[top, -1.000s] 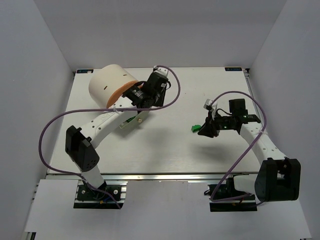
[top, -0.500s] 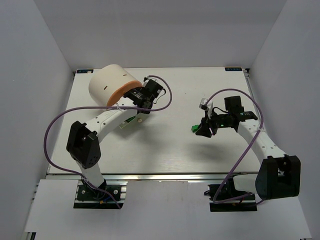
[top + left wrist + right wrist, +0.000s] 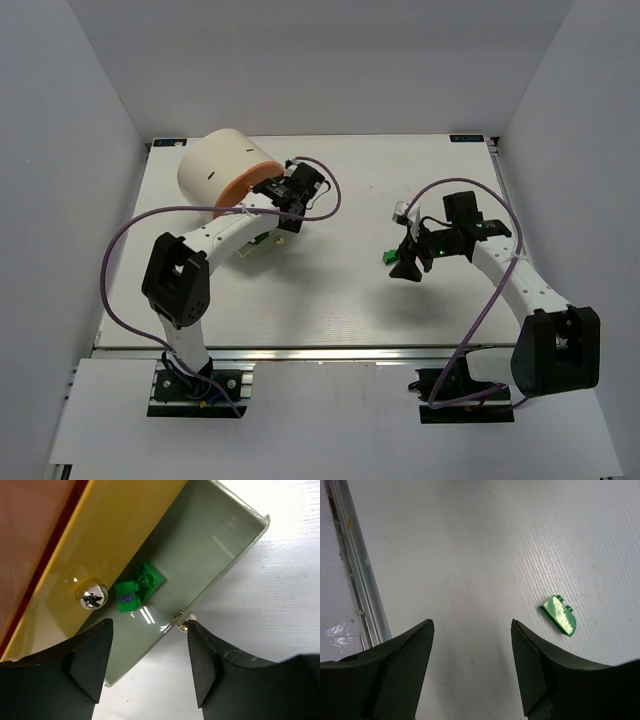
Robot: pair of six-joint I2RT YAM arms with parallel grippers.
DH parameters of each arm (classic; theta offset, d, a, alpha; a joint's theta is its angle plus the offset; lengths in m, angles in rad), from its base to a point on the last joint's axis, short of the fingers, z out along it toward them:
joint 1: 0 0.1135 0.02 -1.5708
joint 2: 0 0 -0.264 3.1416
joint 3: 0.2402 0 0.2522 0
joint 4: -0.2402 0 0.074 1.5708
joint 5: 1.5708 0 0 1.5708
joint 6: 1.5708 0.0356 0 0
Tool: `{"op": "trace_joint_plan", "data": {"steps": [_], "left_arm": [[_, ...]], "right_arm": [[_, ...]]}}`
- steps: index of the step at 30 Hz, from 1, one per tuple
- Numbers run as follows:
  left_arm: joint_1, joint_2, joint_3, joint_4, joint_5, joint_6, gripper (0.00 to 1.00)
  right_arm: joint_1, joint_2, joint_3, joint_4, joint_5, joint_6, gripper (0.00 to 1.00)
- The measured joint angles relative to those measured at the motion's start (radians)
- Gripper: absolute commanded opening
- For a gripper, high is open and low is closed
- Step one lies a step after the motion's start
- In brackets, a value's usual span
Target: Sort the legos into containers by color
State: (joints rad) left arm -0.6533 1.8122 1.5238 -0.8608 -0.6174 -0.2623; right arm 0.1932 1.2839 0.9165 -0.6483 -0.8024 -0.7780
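The cream drum (image 3: pixel 228 168) lies at the back left, its drawer fronts facing right. In the left wrist view its grey drawer (image 3: pixel 225 565) is pulled out beside the yellow front (image 3: pixel 110 540) with a round knob (image 3: pixel 89 594). Two green legos (image 3: pixel 139 589) lie inside the grey drawer. My left gripper (image 3: pixel 150 665) is open and empty just outside that drawer's front; in the top view it (image 3: pixel 290 198) is by the drum. A third green lego (image 3: pixel 559 615) lies on the table, right of my open, empty right gripper (image 3: pixel 471 625). In the top view this lego (image 3: pixel 384 259) is just left of the right gripper (image 3: pixel 404 266).
The grey drawer has a small metal knob (image 3: pixel 183 625) close to my left gripper's right finger. The table's metal edge rail (image 3: pixel 355 580) runs along the left of the right wrist view. White walls enclose the table on three sides.
The left arm has drawn in toward the drum's drawers, its elbow shifting right. The right gripper has barely moved and is still beside the green lego on the table.
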Motion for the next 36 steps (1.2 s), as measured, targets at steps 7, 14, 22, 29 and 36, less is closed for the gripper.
{"op": "trace_joint_plan", "data": {"steps": [7,14,22,29,36], "left_arm": [[0.009,-0.011,0.038,-0.004,0.046,-0.021,0.01],[0.01,-0.286,-0.107,0.136,0.315,-0.095,0.59],[0.009,-0.773,-0.422,0.267,0.468,-0.292,0.69],[0.009,-1.125,-0.613,0.227,0.431,-0.467,0.7],[0.006,-1.343,-0.682,0.158,0.366,-0.591,0.7]], "right_arm": [[0.005,0.004,0.017,-0.041,0.026,-0.141,0.53],[0.006,0.089,0.064,-0.159,0.084,-0.584,0.79],[0.015,0.321,0.138,-0.152,0.172,-0.806,0.89],[0.034,0.438,0.241,-0.064,0.219,-0.797,0.88],[0.06,0.51,0.248,-0.069,0.25,-0.804,0.75]]}}
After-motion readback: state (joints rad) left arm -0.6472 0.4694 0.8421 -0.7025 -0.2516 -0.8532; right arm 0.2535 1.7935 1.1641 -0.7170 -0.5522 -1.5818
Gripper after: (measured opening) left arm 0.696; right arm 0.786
